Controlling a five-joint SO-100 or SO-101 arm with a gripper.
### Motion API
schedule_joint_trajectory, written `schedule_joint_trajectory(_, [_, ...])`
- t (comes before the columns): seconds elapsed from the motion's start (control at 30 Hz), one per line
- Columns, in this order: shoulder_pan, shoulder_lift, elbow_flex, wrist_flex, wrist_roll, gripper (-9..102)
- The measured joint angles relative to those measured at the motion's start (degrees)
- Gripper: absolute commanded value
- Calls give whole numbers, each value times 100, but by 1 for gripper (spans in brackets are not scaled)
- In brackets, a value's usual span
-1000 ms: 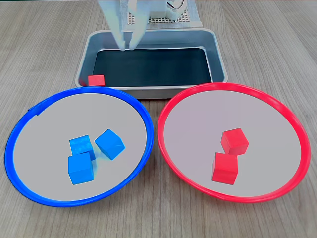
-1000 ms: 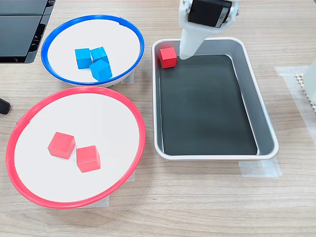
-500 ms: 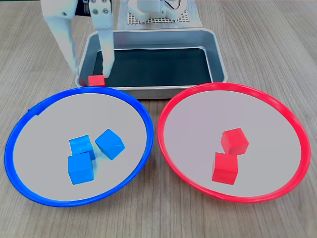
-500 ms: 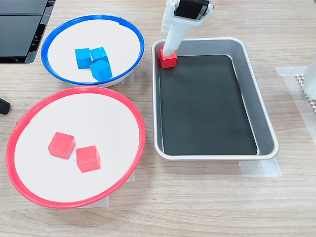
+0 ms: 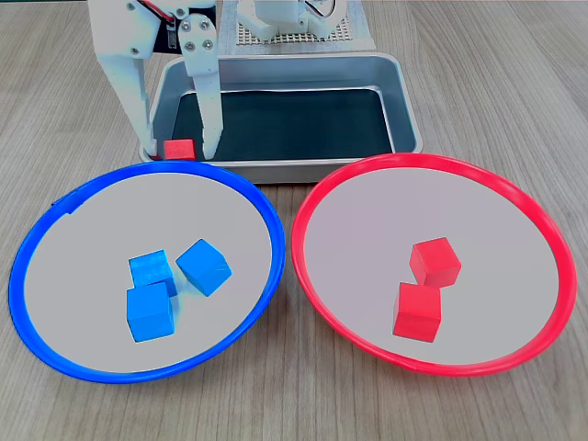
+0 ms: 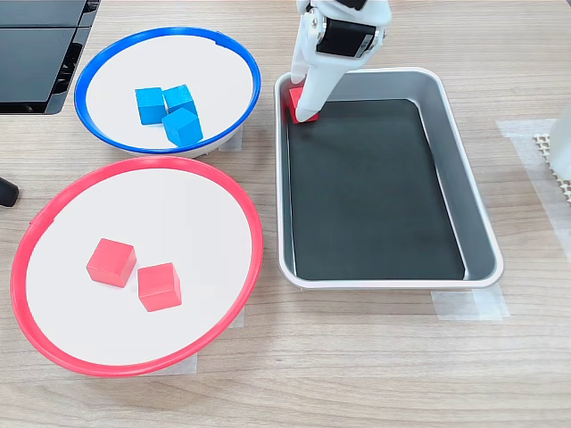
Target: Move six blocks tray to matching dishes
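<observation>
One red block [image 5: 178, 150] [image 6: 293, 98] sits in the near-left corner of the tray [image 5: 404, 101] [image 6: 482, 232] in a fixed view. My gripper [image 5: 177, 152] [image 6: 302, 109] is open and lowered over it, one finger on each side. Whether the fingers touch the block I cannot tell. The blue dish [image 5: 92, 248] [image 6: 116, 67] holds three blue blocks [image 5: 203, 266] [image 6: 182, 126]. Two red blocks [image 5: 435, 261] [image 6: 111, 262] lie in the red dish [image 5: 367, 230] [image 6: 178, 214].
The arm's base [image 5: 294, 18] stands behind the tray on a white mesh. A black flat device [image 6: 36, 53] lies beside the blue dish. The dishes nearly touch each other and the tray. Bare wooden table surrounds them.
The gripper opened, swung over to the tray corner and came down, so its fingers now straddle the red block. No block has moved.
</observation>
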Motion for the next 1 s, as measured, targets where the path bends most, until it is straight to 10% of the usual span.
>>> schedule_joint_trajectory(0.63, [-914,272,738,158,826,0])
schedule_joint_trajectory(1.0, [-2681,949,431,1600,4061,0])
